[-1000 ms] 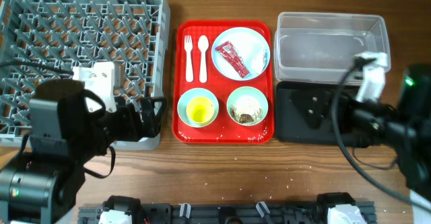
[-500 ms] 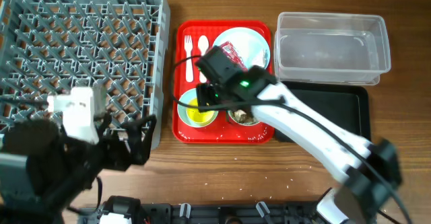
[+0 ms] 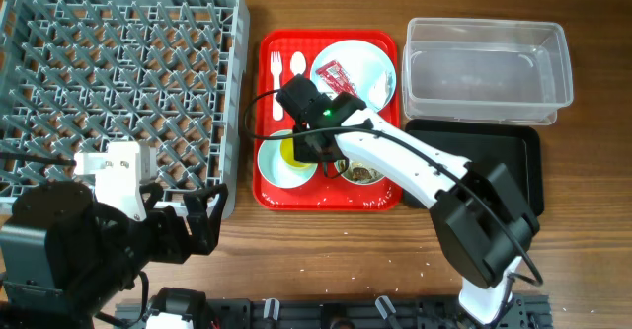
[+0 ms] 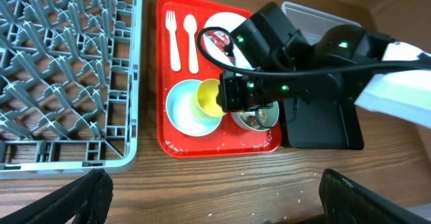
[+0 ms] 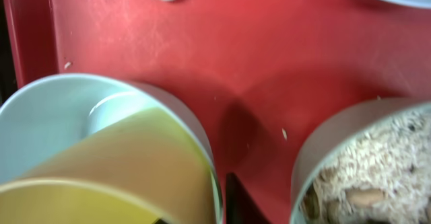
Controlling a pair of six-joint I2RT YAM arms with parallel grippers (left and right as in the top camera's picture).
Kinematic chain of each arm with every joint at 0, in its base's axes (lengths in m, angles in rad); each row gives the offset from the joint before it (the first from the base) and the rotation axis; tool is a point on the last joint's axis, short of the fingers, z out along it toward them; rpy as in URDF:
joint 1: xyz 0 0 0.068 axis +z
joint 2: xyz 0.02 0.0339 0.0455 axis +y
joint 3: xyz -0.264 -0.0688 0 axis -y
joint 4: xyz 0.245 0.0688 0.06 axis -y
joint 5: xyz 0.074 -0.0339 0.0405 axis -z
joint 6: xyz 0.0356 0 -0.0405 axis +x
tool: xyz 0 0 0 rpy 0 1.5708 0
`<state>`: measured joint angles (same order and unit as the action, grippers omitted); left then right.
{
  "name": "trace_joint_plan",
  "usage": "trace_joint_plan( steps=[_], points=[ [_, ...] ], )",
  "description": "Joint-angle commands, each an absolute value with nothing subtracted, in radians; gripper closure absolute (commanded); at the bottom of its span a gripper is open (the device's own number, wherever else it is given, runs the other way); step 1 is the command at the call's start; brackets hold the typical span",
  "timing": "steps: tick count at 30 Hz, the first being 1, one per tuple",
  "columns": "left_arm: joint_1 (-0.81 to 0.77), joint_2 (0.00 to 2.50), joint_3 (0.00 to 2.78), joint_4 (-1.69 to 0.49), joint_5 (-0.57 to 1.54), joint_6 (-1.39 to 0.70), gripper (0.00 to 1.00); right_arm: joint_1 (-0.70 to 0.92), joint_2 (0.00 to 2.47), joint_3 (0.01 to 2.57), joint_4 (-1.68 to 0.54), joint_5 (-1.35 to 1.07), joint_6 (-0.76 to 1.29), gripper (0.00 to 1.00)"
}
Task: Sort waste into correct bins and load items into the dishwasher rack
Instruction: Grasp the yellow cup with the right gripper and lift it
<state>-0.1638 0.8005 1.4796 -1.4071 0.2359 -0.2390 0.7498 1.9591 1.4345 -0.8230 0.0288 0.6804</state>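
My right gripper (image 3: 311, 151) reaches over the red tray (image 3: 272, 196) to the left small bowl (image 3: 275, 169). It is closing on the yellow round object's wall at that bowl's right rim, with the object (image 3: 289, 151) tipped up against the rim inside. In the right wrist view one dark finger (image 5: 234, 200) stands outside the bowl (image 5: 54, 116), and the yellow object (image 5: 121, 163) presses on the wall. The second bowl (image 3: 363, 173) holds crumbly leftovers. A red wrapper (image 3: 339, 80) lies on the plate (image 3: 373, 62); fork (image 3: 277, 82) and spoon (image 3: 296, 77) lie beside it. My left gripper (image 4: 215, 210) hangs open at the grey rack's front right corner.
The grey dishwasher rack (image 3: 118, 82) fills the left side. To the right of the red tray are the clear tub (image 3: 489, 62) at the back and the black tray (image 3: 504, 161) in front of it. My right arm stretches across the black tray's left end.
My right arm swung from over the black tray to the red tray and nearly closed its jaws at the left bowl. The yellow object tipped up. The left arm shifted slightly and stayed open.
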Motion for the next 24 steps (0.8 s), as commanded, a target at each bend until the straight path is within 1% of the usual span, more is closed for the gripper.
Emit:
trace_joint_plan(
  steps=[1,6,9,11,14,15,18,20,22,23,24],
  points=[
    [-0.165,0.806,1.486,-1.408,0.231,-0.248,0.00,0.748,1.894,1.435,-0.836,0.022,0.675,0.96],
    [-0.165,0.806,1.486,-1.408,0.231,-0.248,0.00,0.745,1.837,1.436,-0.836,0.023,0.669,0.96],
    [-0.165,0.806,1.486,-1.407,0.231,-0.248,0.00,0.720,1.742,1.436,-0.862,0.015,0.668,0.96],
    [-0.165,0.806,1.486,-1.407,0.231,-0.249,0.00,0.656,1.586,1.436,-0.884,-0.103,0.619,0.96],
    [-0.165,0.806,1.486,-1.363,0.244,-0.404,0.00,0.498,1.354,1.436,-0.847,-0.434,0.506,0.96],
    [-0.165,0.806,1.486,-1.328,0.282,-0.429,0.00,0.448,1.295,1.436,-0.840,-0.520,0.480,0.96],
    [-0.165,0.823,1.486,-1.191,0.500,-0.444,0.00,0.292,1.112,1.436,-0.854,-0.754,0.346,0.96],
    [-0.165,0.869,1.486,-1.178,0.550,-0.453,0.00,0.251,1.049,1.436,-0.897,-0.775,0.341,0.96],
    [-0.165,0.971,1.486,-1.187,0.567,-0.453,0.00,0.234,1.005,1.436,-0.938,-0.775,0.341,0.96],
    [-0.165,1.031,1.486,-1.179,0.620,-0.452,0.00,0.233,0.991,1.436,-0.944,-0.775,0.340,0.96],
    [-0.158,1.112,1.486,-1.155,0.768,-0.419,0.00,0.233,0.981,1.436,-0.947,-0.775,0.341,0.96]
  ],
)
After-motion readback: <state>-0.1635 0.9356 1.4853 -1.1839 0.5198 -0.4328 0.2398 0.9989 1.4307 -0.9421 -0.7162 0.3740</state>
